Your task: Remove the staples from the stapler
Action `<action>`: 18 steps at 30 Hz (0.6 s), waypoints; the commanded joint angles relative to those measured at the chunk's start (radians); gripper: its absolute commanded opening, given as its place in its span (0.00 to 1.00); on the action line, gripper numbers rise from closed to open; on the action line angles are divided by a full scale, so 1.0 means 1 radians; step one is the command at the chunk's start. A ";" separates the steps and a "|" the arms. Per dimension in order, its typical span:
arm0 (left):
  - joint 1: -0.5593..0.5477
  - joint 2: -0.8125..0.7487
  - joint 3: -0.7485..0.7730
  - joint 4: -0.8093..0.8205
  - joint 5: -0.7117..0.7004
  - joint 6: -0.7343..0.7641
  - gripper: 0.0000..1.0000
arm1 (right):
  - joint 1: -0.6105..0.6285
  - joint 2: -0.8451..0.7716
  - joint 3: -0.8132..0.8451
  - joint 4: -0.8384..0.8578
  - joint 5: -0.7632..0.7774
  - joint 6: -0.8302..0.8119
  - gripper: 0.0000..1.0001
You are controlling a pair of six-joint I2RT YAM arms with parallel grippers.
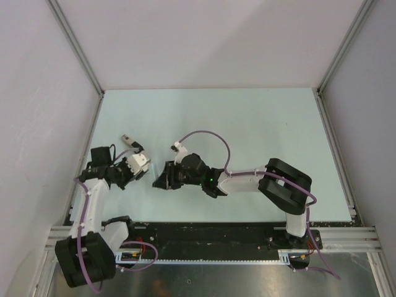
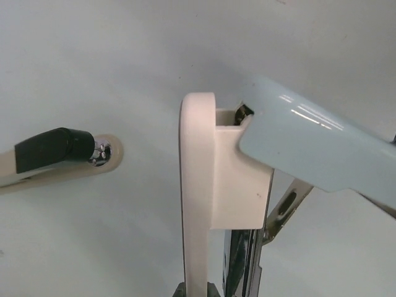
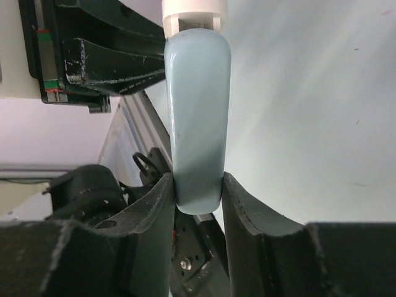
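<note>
The stapler (image 1: 140,163) is held above the table between both grippers. In the left wrist view its white body (image 2: 204,173) stands upright, its pale blue top cover (image 2: 309,148) is swung open to the right, and its metal inner channel (image 2: 244,260) shows below. My left gripper (image 1: 131,169) is shut on the white body; only its fingertips show in the left wrist view (image 2: 198,291). My right gripper (image 3: 198,185) is shut on the free end of the blue cover (image 3: 197,105); it also shows in the top view (image 1: 161,180). No staples are visible.
A small cream bar with a black end (image 2: 52,151) lies on the table left of the stapler; it shows behind the left gripper in the top view (image 1: 129,140). The pale green table (image 1: 247,124) is walled at the back and both sides.
</note>
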 commanded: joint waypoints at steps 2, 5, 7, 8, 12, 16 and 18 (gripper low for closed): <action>0.006 -0.115 -0.074 0.097 -0.058 0.231 0.10 | -0.007 -0.021 -0.004 0.038 -0.056 -0.126 0.00; 0.005 -0.154 -0.103 0.109 -0.049 0.285 0.11 | -0.015 -0.024 -0.003 0.041 -0.056 -0.131 0.00; 0.001 -0.168 -0.119 0.115 -0.049 0.306 0.11 | -0.016 -0.021 -0.003 0.052 -0.057 -0.127 0.00; -0.002 -0.176 -0.128 0.116 -0.049 0.314 0.11 | -0.015 -0.018 -0.003 0.056 -0.058 -0.126 0.00; -0.006 -0.200 -0.159 0.120 -0.062 0.351 0.11 | -0.014 -0.018 -0.003 0.047 -0.061 -0.133 0.00; -0.007 -0.225 -0.188 0.127 -0.089 0.394 0.11 | -0.018 -0.037 -0.003 0.004 -0.054 -0.166 0.00; -0.007 -0.233 -0.194 0.130 -0.094 0.403 0.11 | -0.020 -0.045 -0.003 -0.005 -0.051 -0.175 0.00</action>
